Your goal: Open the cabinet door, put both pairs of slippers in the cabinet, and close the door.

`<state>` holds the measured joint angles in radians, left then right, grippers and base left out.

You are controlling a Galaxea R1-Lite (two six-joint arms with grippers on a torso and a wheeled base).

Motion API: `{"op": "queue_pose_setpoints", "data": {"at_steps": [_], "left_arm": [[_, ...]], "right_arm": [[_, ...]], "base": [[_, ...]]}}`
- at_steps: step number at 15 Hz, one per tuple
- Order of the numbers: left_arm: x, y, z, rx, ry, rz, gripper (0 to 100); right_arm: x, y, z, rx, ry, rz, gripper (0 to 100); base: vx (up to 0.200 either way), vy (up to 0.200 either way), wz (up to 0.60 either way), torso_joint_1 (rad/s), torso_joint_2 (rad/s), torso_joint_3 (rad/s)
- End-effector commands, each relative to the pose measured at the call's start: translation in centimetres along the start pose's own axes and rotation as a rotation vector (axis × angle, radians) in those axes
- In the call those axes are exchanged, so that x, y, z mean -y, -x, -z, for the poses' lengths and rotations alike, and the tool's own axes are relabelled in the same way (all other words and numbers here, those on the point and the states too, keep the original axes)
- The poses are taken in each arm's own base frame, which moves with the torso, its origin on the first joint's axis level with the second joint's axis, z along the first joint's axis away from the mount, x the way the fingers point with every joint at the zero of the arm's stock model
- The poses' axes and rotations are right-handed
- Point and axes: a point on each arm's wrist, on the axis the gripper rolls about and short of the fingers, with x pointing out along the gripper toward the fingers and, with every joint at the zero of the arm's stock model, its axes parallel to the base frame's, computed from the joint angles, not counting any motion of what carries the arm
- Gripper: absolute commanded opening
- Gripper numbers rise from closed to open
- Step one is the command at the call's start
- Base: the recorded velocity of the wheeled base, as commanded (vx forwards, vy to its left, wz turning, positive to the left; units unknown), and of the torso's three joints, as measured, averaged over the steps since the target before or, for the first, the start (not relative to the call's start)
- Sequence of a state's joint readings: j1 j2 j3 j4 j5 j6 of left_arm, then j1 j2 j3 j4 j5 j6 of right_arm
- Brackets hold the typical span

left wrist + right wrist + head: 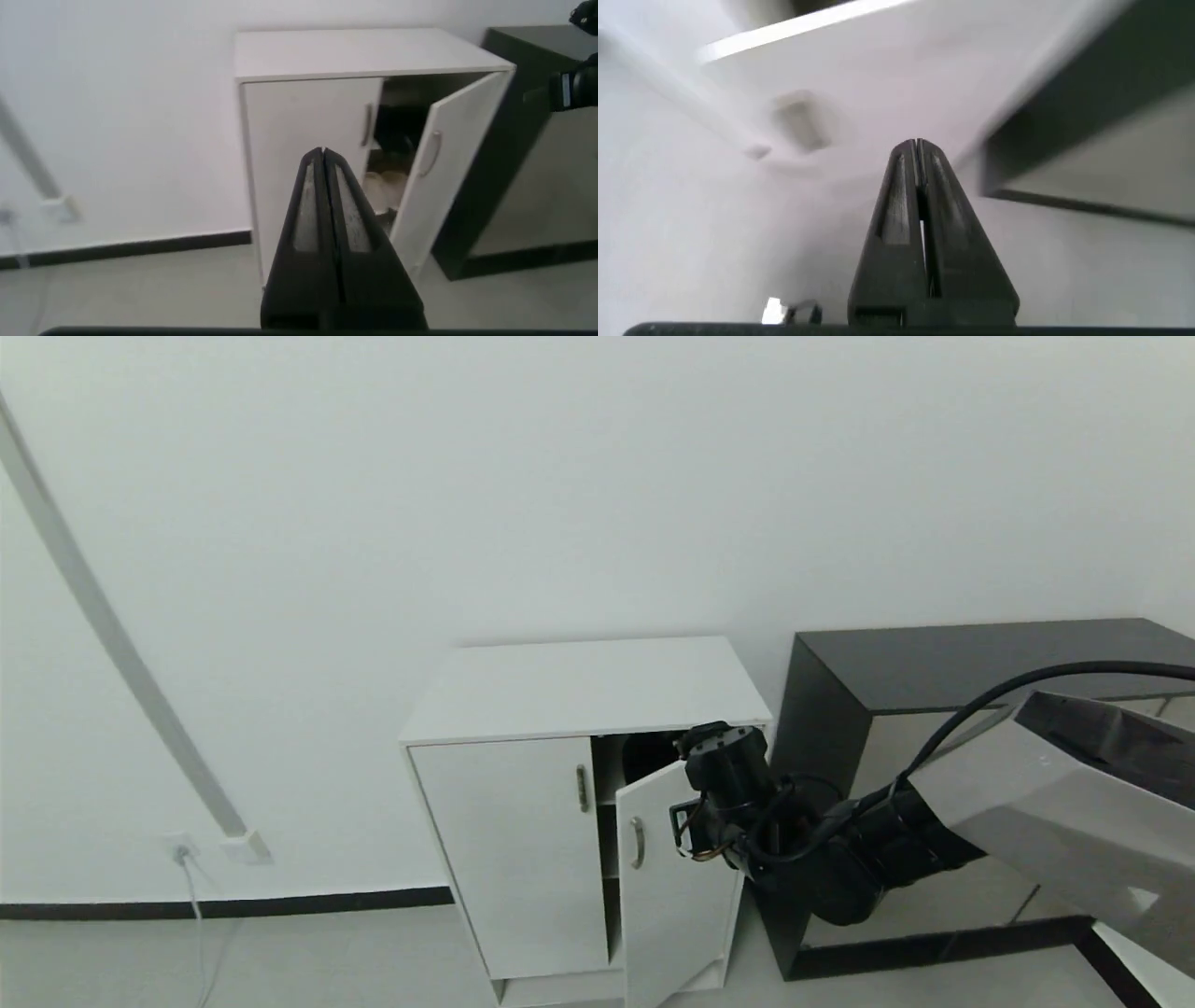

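– Where does the cabinet (pixel 579 691) stand?

– On the floor against the white wall, just beside a black sideboard (pixel 934 663) on the robot's right. It is white, with two doors.

– Are the doors open?

– The left door (pixel 509 849) is flat shut. The right door (pixel 672 896) is swung partway out, with a dark gap showing between the two. Each has a slim metal handle near that gap, and the right door's handle (pixel 638 842) faces outward.

– And the slippers?

– In the left wrist view something pale (pixel 381 185) lies on a shelf inside the opening, with dark shapes above it. It is too vague to call slippers with any certainty.

– What is the right arm (pixel 934 821) doing?

– Its dark wrist sits at the top outer corner of the open door, overlapping that edge in the head view. I cannot tell whether it touches the door.

– The right jaws?

– Pressed together with only a hairline between them, gripping nothing. They point at a blurred white panel, with the sideboard's dark edge off to one side.

– The left jaws?

– Closed too, fingers flat against each other and empty. They hang well back from the cabinet, aimed at its front near the gap between the doors.

– Anything else around?

– A wall socket (pixel 180 849) sits low on the wall well to the cabinet's left, and a cable (pixel 201 933) drops from it to the floor.
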<state>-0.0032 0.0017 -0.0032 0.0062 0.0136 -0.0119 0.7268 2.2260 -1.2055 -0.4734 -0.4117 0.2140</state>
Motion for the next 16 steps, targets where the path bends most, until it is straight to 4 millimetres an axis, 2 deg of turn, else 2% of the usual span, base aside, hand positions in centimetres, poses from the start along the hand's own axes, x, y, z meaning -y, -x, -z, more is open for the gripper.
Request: {"op": "queue_pose_setpoints", "data": {"at_steps": [1, 9, 12, 15, 16], "left_arm": [[0.0, 0.0, 0.0, -0.001, 0.0, 0.0, 0], [0.0, 0.0, 0.0, -0.001, 0.005, -0.002, 0], [0.0, 0.0, 0.0, -0.001, 0.005, 0.0, 0], [0.0, 0.0, 0.0, -0.001, 0.003, 0.0, 0], [0.0, 0.0, 0.0, -0.001, 0.005, 0.0, 0]], "right_arm": [[0.2, 0.4, -0.2, 0.018, -0.009, -0.018, 0], [0.6, 0.8, 1.7, 0.047, 0.034, -0.097, 0], [1.3, 2.5, 2.5, 0.077, 0.062, -0.2, 0], [1.7, 3.1, 3.3, 0.049, 0.08, -0.197, 0], [1.9, 3.3, 3.7, 0.038, 0.091, -0.195, 0]], "base": [[0.0, 0.0, 0.0, 0.0, 0.0, 0.0], [0.0, 0.0, 0.0, 0.0, 0.0, 0.0], [0.0, 0.0, 0.0, 0.0, 0.0, 0.0], [0.0, 0.0, 0.0, 0.0, 0.0, 0.0], [0.2, 0.0, 0.0, 0.002, 0.0, 0.002]]}}
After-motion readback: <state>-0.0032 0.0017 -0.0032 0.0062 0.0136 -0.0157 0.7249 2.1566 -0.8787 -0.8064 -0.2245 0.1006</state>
